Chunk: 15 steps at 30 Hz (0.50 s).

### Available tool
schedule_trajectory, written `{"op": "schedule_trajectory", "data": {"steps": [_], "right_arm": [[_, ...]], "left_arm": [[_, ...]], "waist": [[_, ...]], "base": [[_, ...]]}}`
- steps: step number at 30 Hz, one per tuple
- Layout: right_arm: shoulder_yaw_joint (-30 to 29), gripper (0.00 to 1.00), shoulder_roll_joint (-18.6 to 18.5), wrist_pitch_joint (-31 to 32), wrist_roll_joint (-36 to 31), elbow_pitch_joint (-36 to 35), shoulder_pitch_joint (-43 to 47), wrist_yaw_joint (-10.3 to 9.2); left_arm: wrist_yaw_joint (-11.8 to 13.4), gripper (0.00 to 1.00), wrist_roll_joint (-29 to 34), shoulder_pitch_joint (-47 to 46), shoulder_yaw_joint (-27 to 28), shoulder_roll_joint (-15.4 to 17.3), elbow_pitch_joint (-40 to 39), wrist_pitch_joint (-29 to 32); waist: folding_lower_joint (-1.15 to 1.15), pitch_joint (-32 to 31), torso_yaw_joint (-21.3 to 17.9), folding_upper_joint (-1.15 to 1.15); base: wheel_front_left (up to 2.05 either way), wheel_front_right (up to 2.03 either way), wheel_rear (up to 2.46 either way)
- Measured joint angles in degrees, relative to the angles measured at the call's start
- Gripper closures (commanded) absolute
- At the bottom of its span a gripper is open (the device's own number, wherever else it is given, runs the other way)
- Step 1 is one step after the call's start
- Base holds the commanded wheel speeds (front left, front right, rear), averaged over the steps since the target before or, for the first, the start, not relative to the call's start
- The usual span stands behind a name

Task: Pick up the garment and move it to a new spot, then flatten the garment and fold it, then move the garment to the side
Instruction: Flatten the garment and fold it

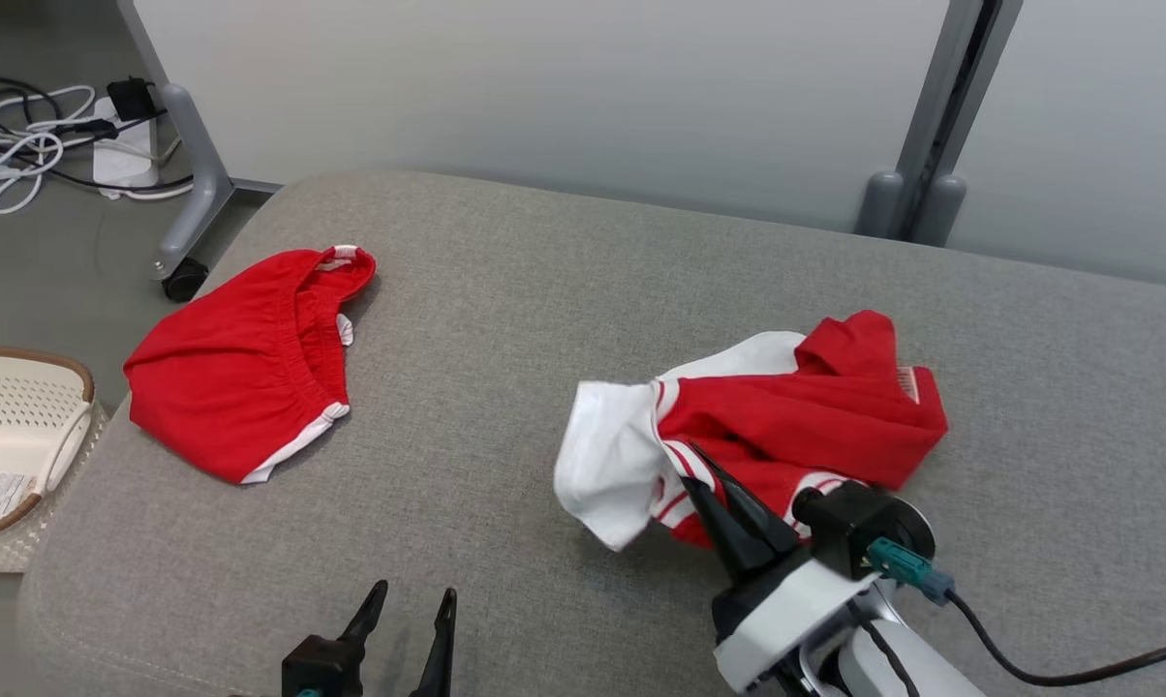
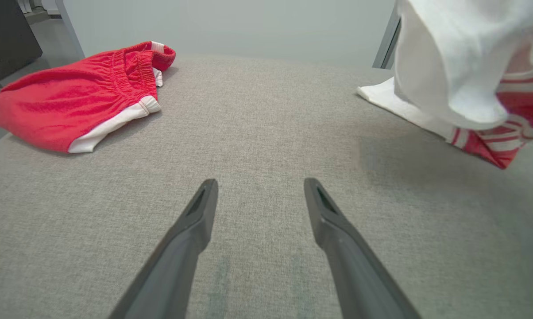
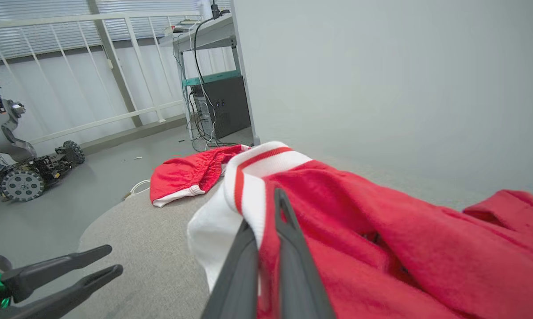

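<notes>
the crumpled garment (image 1: 796, 416) runs crosswise, white end to the left; the right wrist view shows the right gripper (image 3: 264, 210) clamped on its striped band (image 3: 249, 175), left gripper (image 1: 414, 589) spread.

A pale partition (image 1: 544, 87) backs the grey fabric surface (image 1: 544, 290), with cables (image 1: 23, 145) on the grey floor (image 1: 55, 290).

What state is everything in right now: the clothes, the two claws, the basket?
red-and-white garment: crumpled on the grey cushion, striped edge pinched.
right gripper: shut on the garment's edge.
left gripper: open, holding nothing.
red shorts: lying bunched at the cushion's left, untouched.
basket: beside the cushion, partly in view.
</notes>
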Motion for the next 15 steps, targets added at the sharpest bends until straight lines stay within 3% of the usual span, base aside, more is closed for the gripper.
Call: {"op": "schedule_trajectory", "data": {"steps": [7,11,15], "right_arm": [[4.0,1.00,0.0,0.0,8.8,-9.5,-8.1,0.00],[-0.7,1.00,0.1,0.0,13.8,-13.9,-11.7,0.00],[-8.0,1.00,0.0,0.0,12.7,-13.7,-15.0,0.00]], "left_arm": [[0.0,0.00,-0.3,0.2,-1.0,0.0,0.2,0.0],[0.1,0.00,-0.3,1.1,-1.0,0.0,1.0,0.0],[0.0,0.00,-0.2,1.2,-0.8,0.0,1.3,0.0]], "waist": [[0.00,-1.2,-0.4,0.00],[0.00,-1.1,-0.5,0.00],[0.00,-0.7,-0.6,0.00]], "base": [[0.00,0.00,0.00],[0.00,0.00,0.00],[0.00,0.00,0.00]]}}
